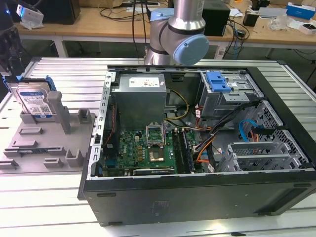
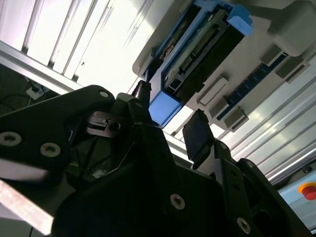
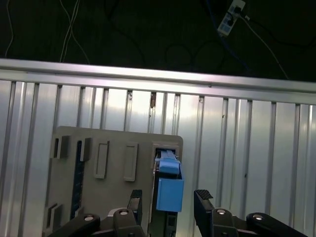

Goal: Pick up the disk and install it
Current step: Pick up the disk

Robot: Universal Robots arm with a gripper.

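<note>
The disk point(image 1: 34, 101) stands on edge in a grey holder point(image 1: 49, 143) at the exterior view's left. It is a silver drive with a white-and-blue label and a blue frame. In both wrist views my gripper point(image 3: 169, 201) is open, with one black finger point(image 3: 136, 201) on each side of the disk's blue end point(image 3: 170, 190) and small gaps between. The second wrist view shows the disk's connector edge point(image 2: 197, 49) beyond my gripper point(image 2: 170, 116). In the exterior view the arm's black tool head point(image 1: 9, 47) hangs just above the disk.
An open computer case point(image 1: 197, 197) lies on the slatted aluminium table point(image 1: 39, 207), with a grey power supply point(image 1: 138, 98), a green board point(image 1: 148, 148) and a blue latch point(image 1: 217, 81) on the drive cage. The arm's base point(image 1: 177, 34) stands behind it. A cluttered wooden bench point(image 1: 98, 19) runs along the back.
</note>
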